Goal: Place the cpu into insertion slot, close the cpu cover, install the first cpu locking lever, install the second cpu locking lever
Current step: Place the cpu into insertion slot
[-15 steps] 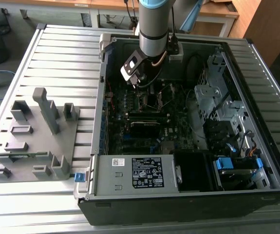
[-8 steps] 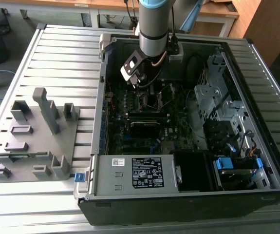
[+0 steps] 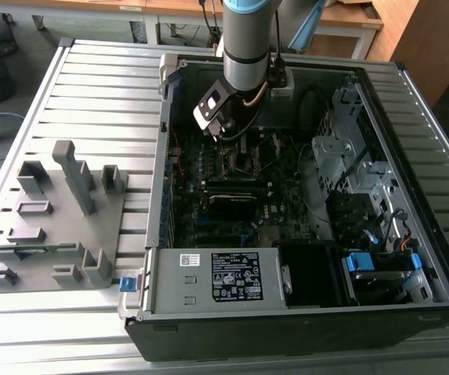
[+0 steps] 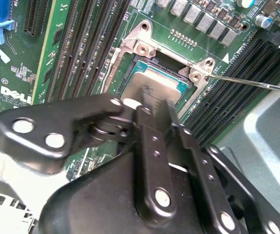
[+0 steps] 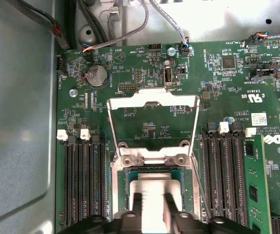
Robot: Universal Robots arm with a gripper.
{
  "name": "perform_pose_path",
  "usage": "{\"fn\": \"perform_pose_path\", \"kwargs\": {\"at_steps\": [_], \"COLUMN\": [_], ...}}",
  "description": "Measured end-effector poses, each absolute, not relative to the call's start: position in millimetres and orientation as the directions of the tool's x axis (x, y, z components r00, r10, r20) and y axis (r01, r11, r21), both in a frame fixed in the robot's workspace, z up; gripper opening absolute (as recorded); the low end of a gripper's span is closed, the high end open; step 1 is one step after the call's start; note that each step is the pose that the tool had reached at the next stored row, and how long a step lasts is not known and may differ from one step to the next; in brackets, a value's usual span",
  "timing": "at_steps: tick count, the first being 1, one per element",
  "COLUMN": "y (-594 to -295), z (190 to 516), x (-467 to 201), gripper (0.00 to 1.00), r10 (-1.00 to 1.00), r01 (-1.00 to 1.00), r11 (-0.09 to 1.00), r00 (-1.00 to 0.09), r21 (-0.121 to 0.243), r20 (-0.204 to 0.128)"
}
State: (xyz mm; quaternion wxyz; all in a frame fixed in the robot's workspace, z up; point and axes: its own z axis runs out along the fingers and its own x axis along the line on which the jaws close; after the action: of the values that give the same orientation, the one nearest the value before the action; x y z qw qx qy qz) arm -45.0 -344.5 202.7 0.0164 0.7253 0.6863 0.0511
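Cpu (image 5: 155, 187), dull silver square, lying inside the silvery rim of the insertion slot (image 4: 144, 63), full seating not determinable. Black gripper (image 5: 154, 204) low over the slot at the end of the arm (image 3: 246, 47), its tip overlapping the cpu's near edge in both wrist views; closure on the cpu not determinable. Hinged cpu cover (image 5: 130, 100) swung up off the slot at the edge opposite the gripper, bare green motherboard (image 5: 227, 87) visible through its square cut-out. Thin wire locking lever (image 4: 249, 82) standing free, angled away from one slot corner. Rows of black memory slots (image 5: 86, 185) close along two sides of the slot, narrow margin only; more open board beyond the hinge, up to a coin battery (image 5: 96, 75). Grey case wall (image 5: 18, 122) well apart from the slot. Small white lettering across the board and a white sticker (image 5: 259, 118), plus a white printed label (image 3: 236, 275) on the power supply (image 3: 169, 289) toward the lower middle of the exterior view. Grey fixture plate (image 3: 52, 234) on the slatted table (image 3: 91, 86) at the exterior view's left.
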Motion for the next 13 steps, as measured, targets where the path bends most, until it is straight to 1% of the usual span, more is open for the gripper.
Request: {"fn": "perform_pose_path", "kwargs": {"at_steps": [1,2,3,4,13], "y": [-344.5,-344.5,-344.5,-344.5,-344.5], "z": [202.7,202.7,202.7,202.7,202.7], "x": [-45.0,-45.0,-45.0,-45.0,-45.0], "gripper": [0.29,0.24,0.24,0.17,0.17], "r10": [0.997,0.997,0.997,0.997,0.997], "r01": [0.994,0.994,0.994,0.994,0.994], "r11": [-0.057,-0.057,-0.057,-0.057,-0.058], "r00": [0.053,0.053,0.053,0.053,0.053], "r21": [0.094,0.094,0.094,0.093,0.091], "r20": [0.052,0.052,0.052,0.052,0.052]}}
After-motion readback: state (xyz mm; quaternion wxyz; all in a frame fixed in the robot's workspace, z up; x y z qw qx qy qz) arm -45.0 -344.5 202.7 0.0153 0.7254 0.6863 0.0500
